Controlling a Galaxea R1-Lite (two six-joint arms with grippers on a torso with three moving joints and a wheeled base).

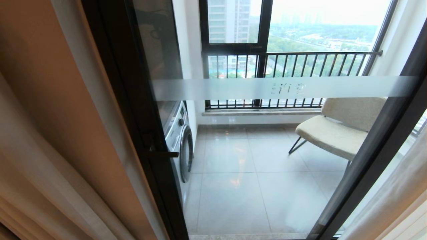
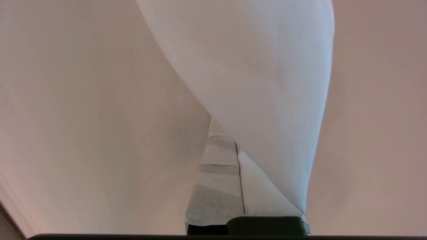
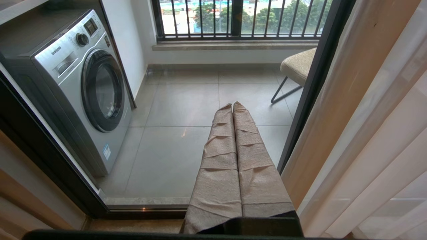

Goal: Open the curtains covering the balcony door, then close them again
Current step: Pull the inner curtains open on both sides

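Left fingers (image 2: 222, 173) closed, deep in curtains (image 2: 100, 116); right fingers (image 3: 233, 150) closed before balcony door (image 3: 310, 100), washing machine (image 3: 83, 83) beyond

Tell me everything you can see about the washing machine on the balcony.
The washing machine is a silver front-loader with a round, dark glass door, shut, a control knob and small display on its upper panel, and a small sticker low on the front. It stands upright on the grey tiled floor, behind the balcony door, against the white side wall.

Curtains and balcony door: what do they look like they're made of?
The curtains look like beige-tan woven cloth, matte, hanging in thick soft folds, with a sheer white layer. The balcony door seems clear glass with a frosted band, framed in dark, slightly glossy metal, probably.
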